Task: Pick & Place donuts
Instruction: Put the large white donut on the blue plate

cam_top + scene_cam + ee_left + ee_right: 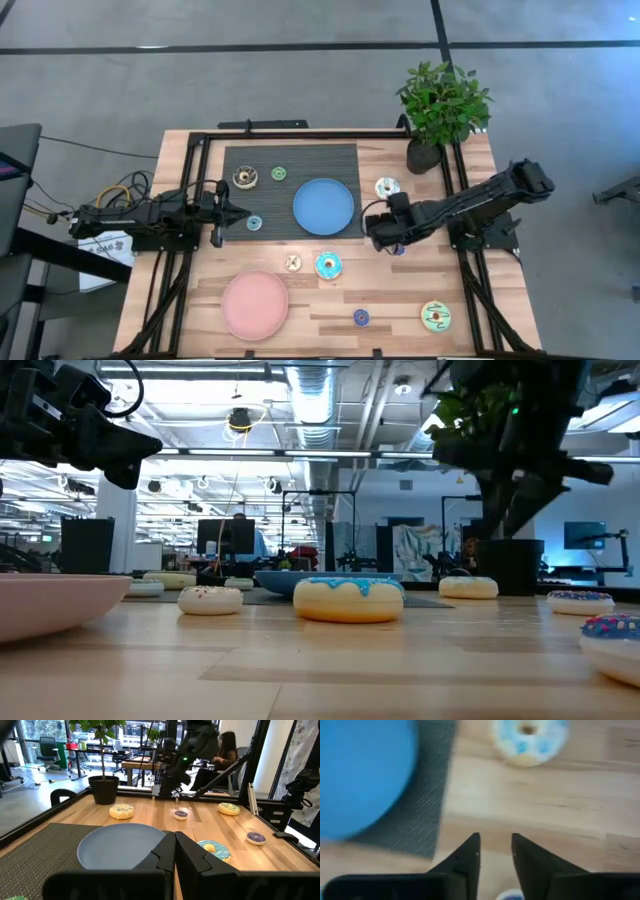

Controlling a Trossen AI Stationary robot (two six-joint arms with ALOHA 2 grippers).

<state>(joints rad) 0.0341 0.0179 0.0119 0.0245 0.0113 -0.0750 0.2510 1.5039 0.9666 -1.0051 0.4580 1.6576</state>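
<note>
Centrally, teal-iced donut (pixel 328 265) with cream base, right gripper (pixel 495 851) jaws narrowly parted, left gripper (pixel 174 851) jaws closed.

mat (pixel 290 165): plate (pixel 323 206) on its right part, three donuts (pixel 245 178) at left | second plate (pixel 255 305) near front-left | plant (pixel 440 110) back-right corner

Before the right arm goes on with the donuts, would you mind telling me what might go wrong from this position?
1. The right gripper hangs with its jaws slightly apart over bare wood; a small purple donut lies almost under it and could be knocked away.
2. The blue plate sits close beside that gripper, so a sideways move toward the blue-iced donut might clip its rim.
3. The potted plant stands near the right arm's elbow.
</note>
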